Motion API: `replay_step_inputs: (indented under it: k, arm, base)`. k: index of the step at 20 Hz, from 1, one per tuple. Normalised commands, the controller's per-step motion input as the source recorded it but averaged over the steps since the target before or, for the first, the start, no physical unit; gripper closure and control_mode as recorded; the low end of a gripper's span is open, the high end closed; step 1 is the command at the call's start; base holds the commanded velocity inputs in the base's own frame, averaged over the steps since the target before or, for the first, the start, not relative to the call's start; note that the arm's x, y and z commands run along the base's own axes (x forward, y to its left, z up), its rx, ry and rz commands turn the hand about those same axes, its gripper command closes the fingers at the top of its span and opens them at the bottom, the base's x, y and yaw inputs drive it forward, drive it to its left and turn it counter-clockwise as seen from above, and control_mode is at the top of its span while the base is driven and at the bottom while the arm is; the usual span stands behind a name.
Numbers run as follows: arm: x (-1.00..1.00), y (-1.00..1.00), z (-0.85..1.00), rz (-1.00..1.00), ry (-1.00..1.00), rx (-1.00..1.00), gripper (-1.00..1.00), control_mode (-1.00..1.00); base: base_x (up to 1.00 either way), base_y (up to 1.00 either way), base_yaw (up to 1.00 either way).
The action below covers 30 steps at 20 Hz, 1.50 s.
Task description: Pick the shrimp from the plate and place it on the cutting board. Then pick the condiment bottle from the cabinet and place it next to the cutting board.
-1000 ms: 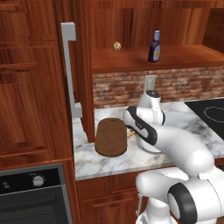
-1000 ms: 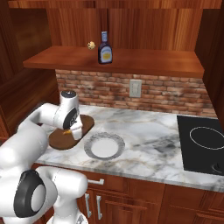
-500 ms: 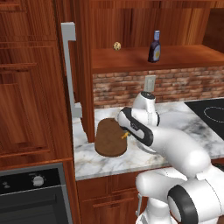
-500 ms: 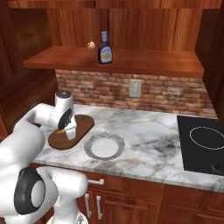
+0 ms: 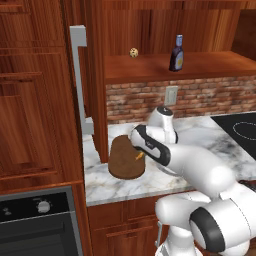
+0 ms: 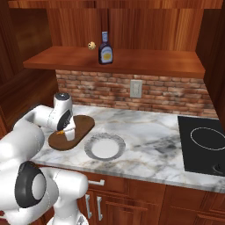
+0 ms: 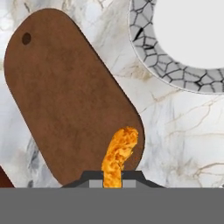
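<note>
The tool (image 6: 67,132) hangs over the near end of the cutting board (image 6: 81,126), shut on the small orange shrimp (image 6: 61,131). Just right of the board the plate (image 6: 104,146) lies on the marble bench (image 6: 149,136). On the cabinet (image 6: 145,61) shelf above, the condiment bottle (image 6: 104,48) stands upright beside a small beige ball (image 6: 91,45).

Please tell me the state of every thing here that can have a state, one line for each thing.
shrimp: gripped, over the cutting board's end
gripper: shut on the shrimp
cutting board: flat on the counter
plate: empty, beside the cutting board
condiment bottle: upright on the cabinet shelf, capped
cabinet: open niche
</note>
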Motion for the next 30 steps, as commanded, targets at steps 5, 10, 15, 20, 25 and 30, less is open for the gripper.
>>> replay_step_inputs:
  k: [5, 10, 15, 20, 25, 30]
  arm:
    - [0.11, 0.22, -0.32, 0.0, 0.0, 0.0, 1.0, -1.0]
    - [0.16, 0.22, -0.3, 0.0, 0.0, 0.0, 1.0, -1.0]
    - [0.2, 0.11, -0.23, 0.0, 0.0, 0.0, 1.0, -1.0]
    - [0.2, 0.01, -0.18, 0.0, 0.0, 0.0, 1.0, -1.0]
    - [0.19, 0.0, -0.1, 0.0, 0.0, 0.0, 1.0, -1.0]
    - [0.21, 0.0, -0.13, 0.0, 0.0, 0.0, 1.0, -1.0]
  base:
    - [0.0, 0.0, 0.0]
    - [0.0, 0.0, 0.0]
    - [0.0, 0.0, 0.0]
    - [0.0, 0.0, 0.0]
    - [0.0, 0.0, 0.0]
    - [0.0, 0.0, 0.0]
